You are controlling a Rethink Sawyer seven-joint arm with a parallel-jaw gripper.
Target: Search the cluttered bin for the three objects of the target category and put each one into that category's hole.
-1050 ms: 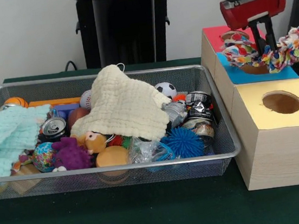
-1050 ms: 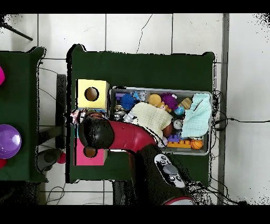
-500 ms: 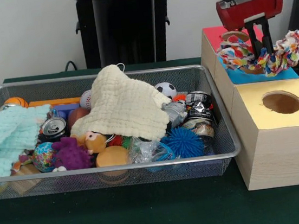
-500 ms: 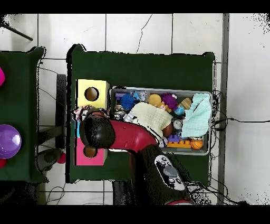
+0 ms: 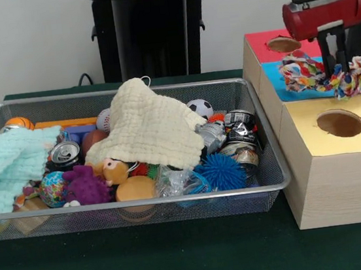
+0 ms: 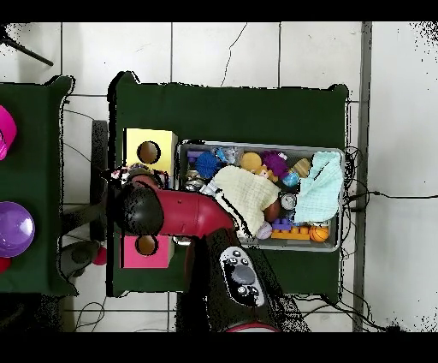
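From the front, my tool [image 5: 339, 74] is clamped on the rope toy [image 5: 331, 72] mid-length, over the blue hole's right edge; soft ends stick out sideways. Overhead, my arm [image 6: 171, 214] hides the grasp; the toy [image 6: 120, 175] peeks beside the yellow box [image 6: 150, 139].

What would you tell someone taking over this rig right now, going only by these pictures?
Hand: shut on the multicoloured knotted rope toy, hanging above the blue-topped middle section of the wooden sorting box, slightly past its hole.
Bin: the wire mesh bin is full of clutter, partly covered by a cream knitted cloth and a mint knitted cloth.
Done: rope toy lifted out, not yet dropped.
Left: release it into a hole; any further targets cannot be identified here.
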